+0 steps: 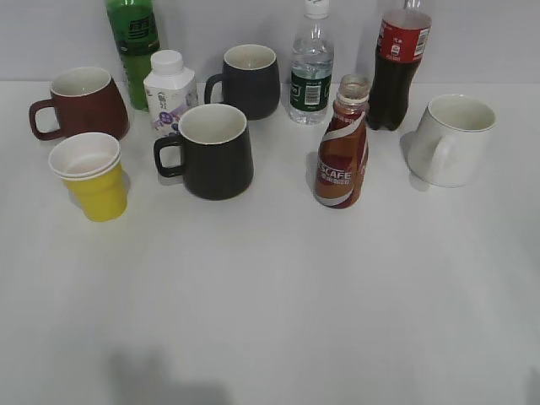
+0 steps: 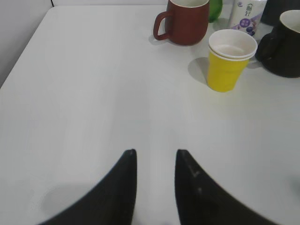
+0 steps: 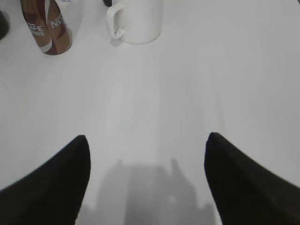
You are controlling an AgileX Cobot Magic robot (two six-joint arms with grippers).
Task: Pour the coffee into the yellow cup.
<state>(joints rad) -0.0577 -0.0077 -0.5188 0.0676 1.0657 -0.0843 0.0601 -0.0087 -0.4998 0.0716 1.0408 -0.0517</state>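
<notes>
The small brown-red NESCAFE coffee bottle [image 1: 342,156] stands upright and uncapped, right of centre; it also shows in the right wrist view [image 3: 47,28] at top left. The yellow cup [image 1: 91,175] stands at the left, upright, white inside empty; it also shows in the left wrist view [image 2: 228,60]. My left gripper [image 2: 155,152] is open with a narrow gap, empty, over bare table well short of the cup. My right gripper [image 3: 146,138] is wide open and empty, over bare table short of the bottle. Neither gripper shows in the exterior view.
A maroon mug [image 1: 83,104], black mug [image 1: 211,150], dark grey mug [image 1: 248,80] and white mug [image 1: 454,139] stand around. At the back are a green bottle [image 1: 133,42], a white milk bottle [image 1: 170,91], a water bottle [image 1: 311,72] and a cola bottle [image 1: 399,63].
</notes>
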